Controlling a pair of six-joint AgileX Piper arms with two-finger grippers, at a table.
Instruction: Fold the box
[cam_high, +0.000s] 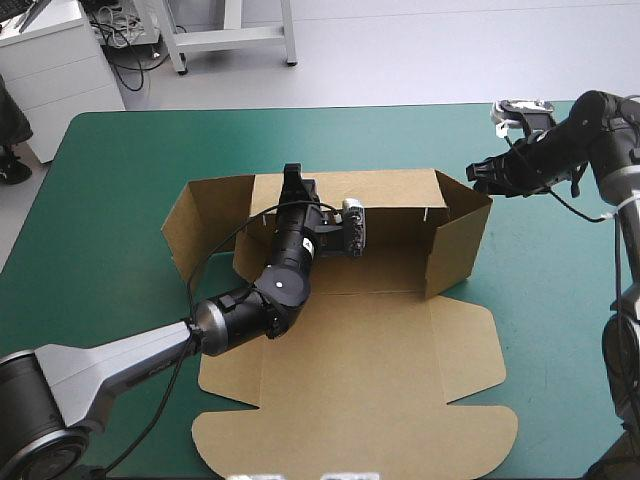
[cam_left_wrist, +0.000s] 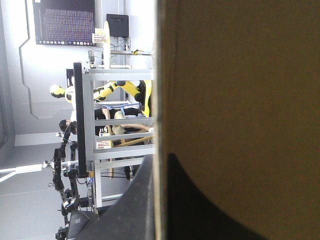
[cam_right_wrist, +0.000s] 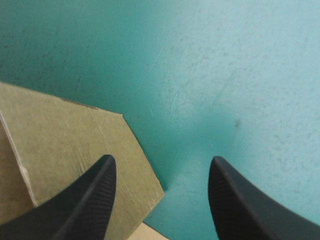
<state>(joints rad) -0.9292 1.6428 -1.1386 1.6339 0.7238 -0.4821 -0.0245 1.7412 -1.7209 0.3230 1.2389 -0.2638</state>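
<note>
Left arm (cam_high: 120, 365): nearest in the high view; it comes in from the near left corner and crosses the lid (cam_high: 360, 400) toward the far side of the box.
Box (cam_high: 380, 340): brown, around the middle of the teal-green cover (cam_high: 120, 180); back wall (cam_high: 390, 188), left wall (cam_high: 205, 225) and right wall (cam_high: 455, 240) stand raised, and the lid lies flat toward the near edge.
Left gripper (cam_high: 294, 182): at the top edge of the back wall, left of its middle.
Right gripper (cam_high: 480, 174): just beside the upper far corner of the right wall; contact cannot be told.
Box, left wrist view (cam_left_wrist: 240, 75): brown board fills the right half, its broad face seen up close.
Left jaws: clenched on the box, one black finger on each side of the board's edge.
Box, right wrist view (cam_right_wrist: 75, 145): an angled brown flap lies under and ahead of one black finger (cam_right_wrist: 95, 200).
Right jaws: released; the right gripper (cam_right_wrist: 161, 159) stands wide apart, with the brown flap's corner and teal-green cover (cam_right_wrist: 225, 75) between the fingers.
</note>
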